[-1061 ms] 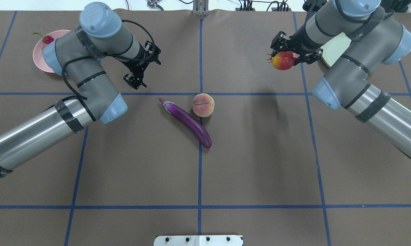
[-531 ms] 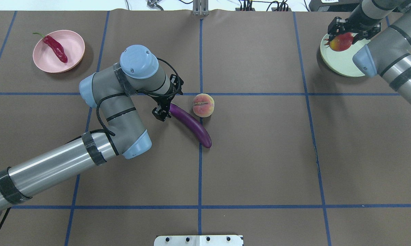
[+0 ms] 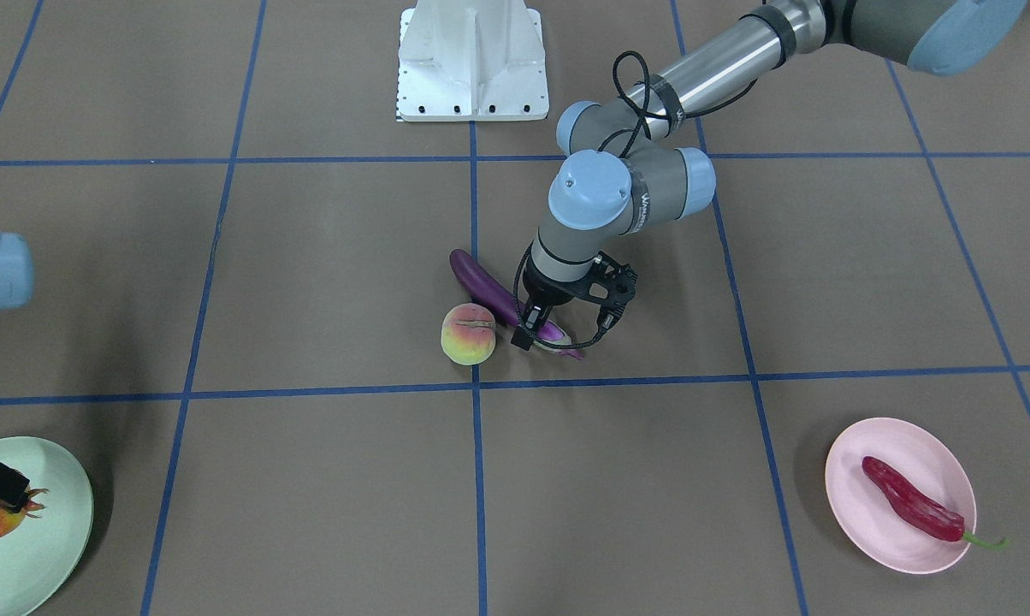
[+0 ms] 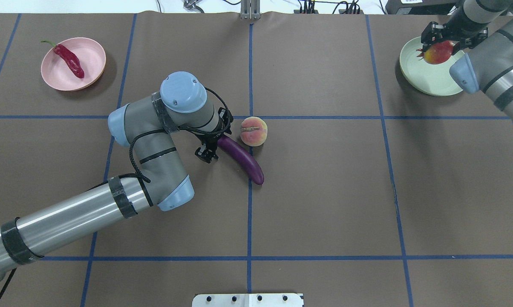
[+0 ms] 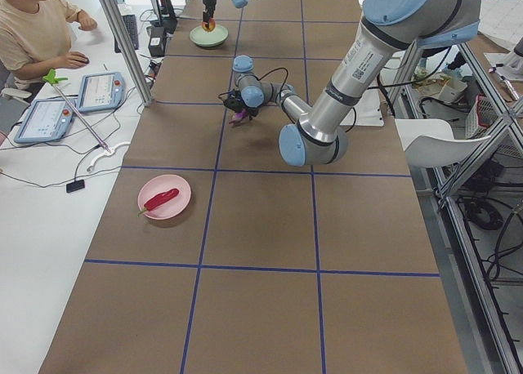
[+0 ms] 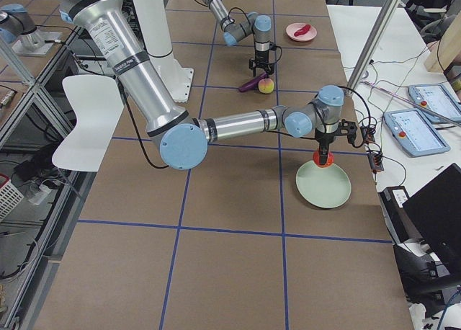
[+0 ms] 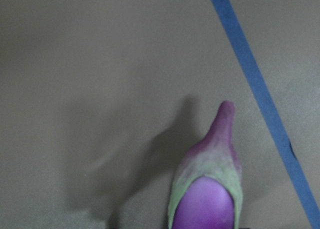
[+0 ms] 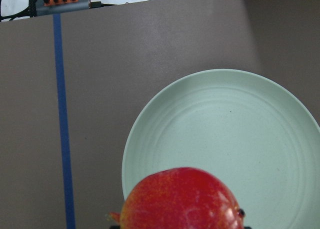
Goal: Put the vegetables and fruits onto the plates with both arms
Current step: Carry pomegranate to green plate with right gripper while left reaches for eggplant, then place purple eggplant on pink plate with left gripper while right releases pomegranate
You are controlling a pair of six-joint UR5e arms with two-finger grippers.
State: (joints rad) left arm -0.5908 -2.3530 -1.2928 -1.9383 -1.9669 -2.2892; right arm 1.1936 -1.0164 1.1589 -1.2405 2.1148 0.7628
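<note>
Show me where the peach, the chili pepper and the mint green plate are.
peach (image 4: 253, 133), overhead exterior view, top of the fruit below its crease
chili pepper (image 4: 70, 61), overhead exterior view, middle of its red body
mint green plate (image 4: 419, 73), overhead exterior view, bare inner surface

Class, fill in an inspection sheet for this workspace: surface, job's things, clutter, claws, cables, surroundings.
Surface: brown table mat with a blue tape grid.
Job's things: chili pepper lies on the pink plate; eggplant and peach lie close together mid-mat; pomegranate is held over the green plate.
Clutter: nothing seen.
Claws: left claw open, low at the eggplant's cap end; right claw shut on the pomegranate.
Cables: black cable loops along the left arm.
Surroundings: white robot base; an operator seated alongside, with tablets; a white chair.
</note>
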